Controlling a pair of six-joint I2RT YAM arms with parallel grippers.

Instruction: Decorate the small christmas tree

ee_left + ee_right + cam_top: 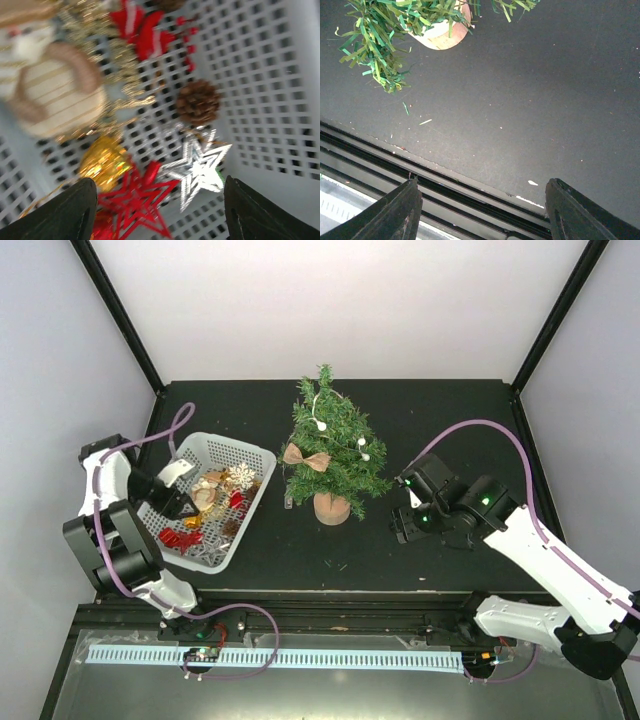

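The small christmas tree stands mid-table on a tan wooden base, with a tan bow and a white bead string on it. Its base and lower needles show at the top of the right wrist view. My left gripper is open inside the white basket, above a red star, a silver star, a gold bell and a pinecone. My right gripper is open and empty, over bare table right of the tree.
The basket holds several more ornaments, among them a snowflake and a beige figure. The table's front edge and a metal rail run just below the right gripper. Dark frame posts stand at the back corners.
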